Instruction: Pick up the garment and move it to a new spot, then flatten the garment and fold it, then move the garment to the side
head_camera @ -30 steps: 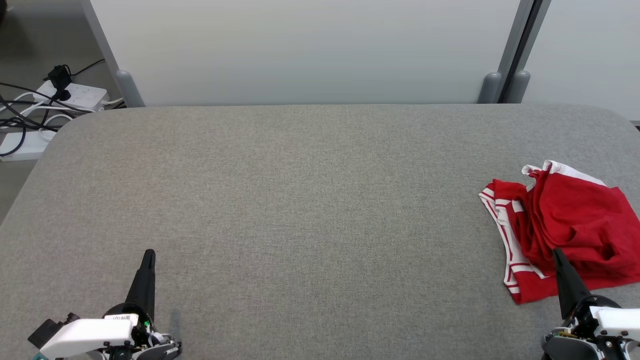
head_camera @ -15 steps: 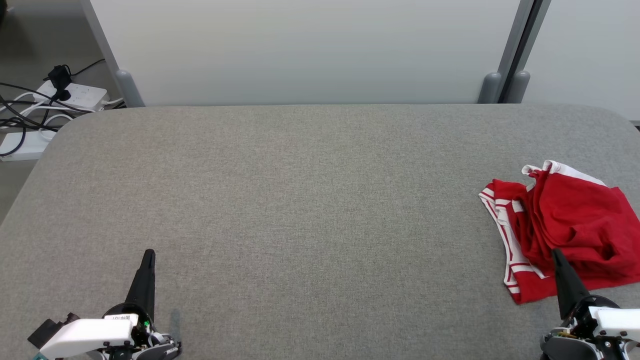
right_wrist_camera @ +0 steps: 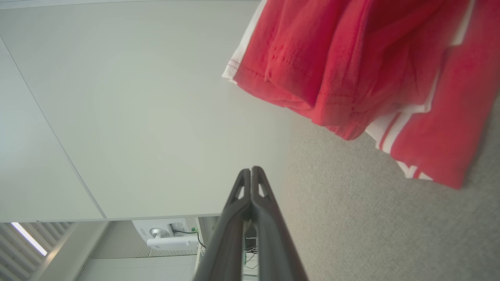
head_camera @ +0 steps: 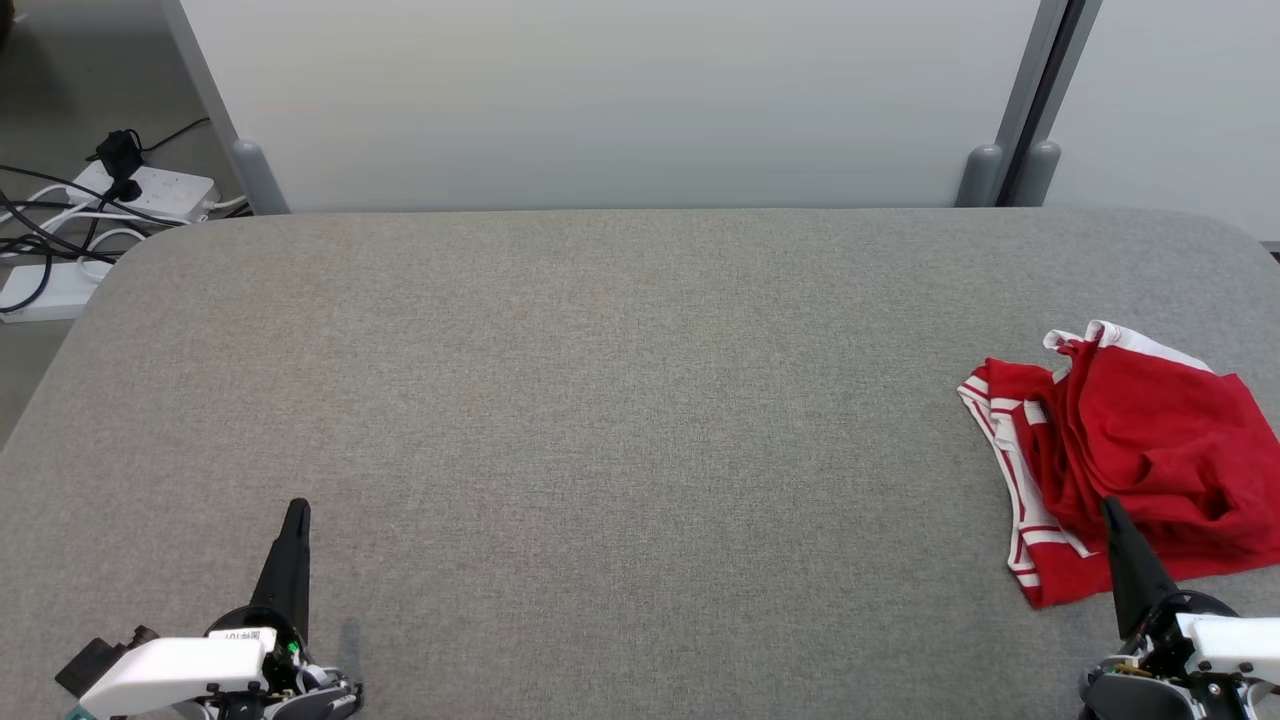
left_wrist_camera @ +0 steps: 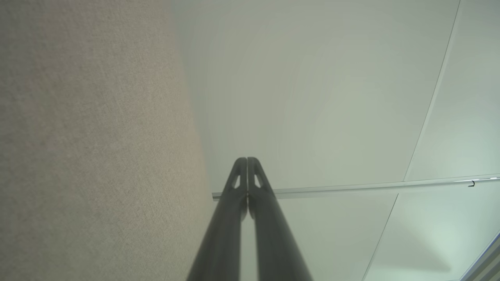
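Observation:
A crumpled red garment (head_camera: pixel 1135 455) with white stripes lies at the right edge of the grey table (head_camera: pixel 600 400). In the right wrist view the garment (right_wrist_camera: pixel 363 66) fills the upper right. My right gripper (head_camera: pixel 1108 508) is shut with nothing in it, at the lower right, its tip over the garment's near edge. In its own wrist view the right gripper (right_wrist_camera: pixel 250 171) has its fingers pressed together, apart from the cloth. My left gripper (head_camera: pixel 297 510) is shut and empty at the lower left, far from the garment. The left gripper (left_wrist_camera: pixel 247 160) shows closed tips in its wrist view.
White partition panels (head_camera: pixel 610 100) stand behind the table's far edge. Power strips and cables (head_camera: pixel 90 220) lie on the floor at the far left. The wide grey tabletop stretches between the two grippers.
My right gripper has stayed still over the garment's near edge. The left gripper and the garment have not moved.

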